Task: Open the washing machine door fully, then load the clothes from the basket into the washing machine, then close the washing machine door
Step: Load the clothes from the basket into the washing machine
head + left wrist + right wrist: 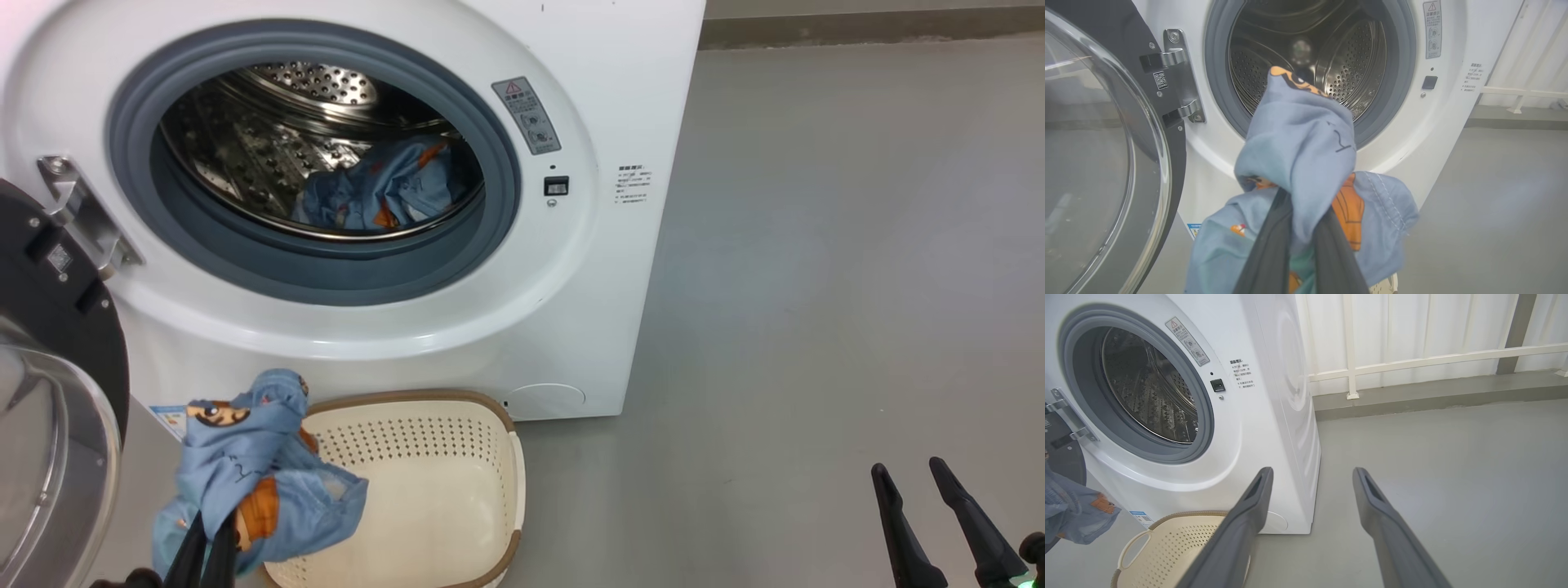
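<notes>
Head view: left fingers are clamping clothes mid-loading, right fingers gaping empty; next likely lifting into drum.

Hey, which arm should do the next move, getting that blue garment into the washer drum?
Left. The left fingers are shut on the blue garment, held up facing the open drum. The right fingers stand open and empty, off to the side over the floor.

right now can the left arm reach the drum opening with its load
Probably yes: the washing machine door is swung aside, nothing blocks the drum, and the left jaws, shut on the clothes, point at it.
</notes>
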Tool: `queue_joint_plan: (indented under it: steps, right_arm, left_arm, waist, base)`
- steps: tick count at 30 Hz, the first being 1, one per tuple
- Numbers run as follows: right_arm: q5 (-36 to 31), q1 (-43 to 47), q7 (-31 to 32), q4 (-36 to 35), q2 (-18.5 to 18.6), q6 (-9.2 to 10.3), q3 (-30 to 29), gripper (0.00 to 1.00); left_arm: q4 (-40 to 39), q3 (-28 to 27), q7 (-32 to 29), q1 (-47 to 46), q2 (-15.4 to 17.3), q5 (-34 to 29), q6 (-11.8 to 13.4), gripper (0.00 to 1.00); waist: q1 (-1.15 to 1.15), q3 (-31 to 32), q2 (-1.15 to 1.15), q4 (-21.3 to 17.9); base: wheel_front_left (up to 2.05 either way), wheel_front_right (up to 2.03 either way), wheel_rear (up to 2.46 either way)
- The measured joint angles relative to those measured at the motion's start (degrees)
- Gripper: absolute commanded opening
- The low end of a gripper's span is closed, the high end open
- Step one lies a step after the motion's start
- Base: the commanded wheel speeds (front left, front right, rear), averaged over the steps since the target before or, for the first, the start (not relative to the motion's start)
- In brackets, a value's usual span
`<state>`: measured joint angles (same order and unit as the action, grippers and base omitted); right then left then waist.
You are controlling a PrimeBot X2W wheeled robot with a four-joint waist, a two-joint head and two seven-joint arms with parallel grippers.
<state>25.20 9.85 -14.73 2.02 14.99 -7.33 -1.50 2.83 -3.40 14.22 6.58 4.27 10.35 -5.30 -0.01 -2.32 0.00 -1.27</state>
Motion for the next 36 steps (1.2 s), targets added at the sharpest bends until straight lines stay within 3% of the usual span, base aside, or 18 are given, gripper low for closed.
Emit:
queue_joint_plan:
  steps: [18, 29, 36]
  right_arm:
    - [-0.4, 0.7, 0.0, -0.8, -0.6, 0.00, -0.7, 1.00]
    - [-0.4, -3.3, 0.0, -1.4, -1.7, 0.00, 1.0, 1.00]
    - [-0.3, -6.5, 0.0, -1.5, -2.3, 0.00, 1.8, 1.00]
  left_arm:
    - [-3.4, -1.2, 0.0, 1.8, -1.5, 0.6, -0.1, 0.00]
    - [-2.8, -0.7, 0.2, -11.0, -1.8, 0.5, -1.1, 0.00]
    - [0.7, -0.8, 0.4, -24.4, -1.0, 0.4, -1.5, 0.00]
  waist:
    - [0.00, -1.8, 0.00, -0.5]
    - [0.01, -6.8, 0.00, -1.4]
    - [0.01, -11.1, 0.00, -2.8]
  base:
    - [0.00, 0.00, 0.00]
    - [0.00, 0.00, 0.00]
    - [0.00, 0.00, 0.00]
